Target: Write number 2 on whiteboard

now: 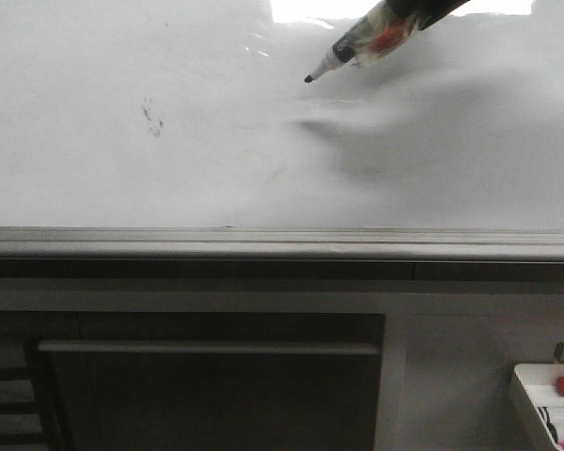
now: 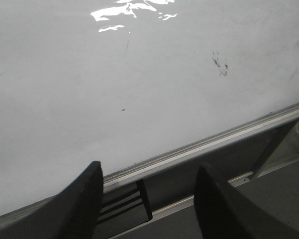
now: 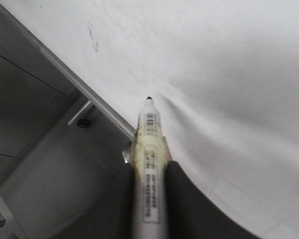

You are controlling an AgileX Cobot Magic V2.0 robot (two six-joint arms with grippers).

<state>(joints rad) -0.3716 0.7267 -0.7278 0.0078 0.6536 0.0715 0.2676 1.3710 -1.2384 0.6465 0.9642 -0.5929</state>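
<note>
The whiteboard point(image 1: 169, 178) fills the upper part of the front view, glossy white with faint grey smudges. No handwritten 2 shows on it. My right gripper point(image 3: 149, 172) is shut on a marker point(image 3: 149, 149), also seen in the front view point(image 1: 357, 45) coming in from the top right. The marker's black tip point(image 1: 308, 79) points down-left near the board; whether it touches I cannot tell. Its shadow lies on the board below it. My left gripper point(image 2: 148, 172) is open and empty, low by the board's grey edge rail point(image 2: 199, 145).
A small dark smudge mark point(image 1: 152, 117) sits left of the marker tip, and also shows in the left wrist view point(image 2: 220, 64). A glare patch point(image 1: 305, 9) is at the top. Below the rail point(image 1: 282, 242) is a dark cabinet panel point(image 1: 207, 395). A white tray with markers point(image 1: 555, 404) stands bottom right.
</note>
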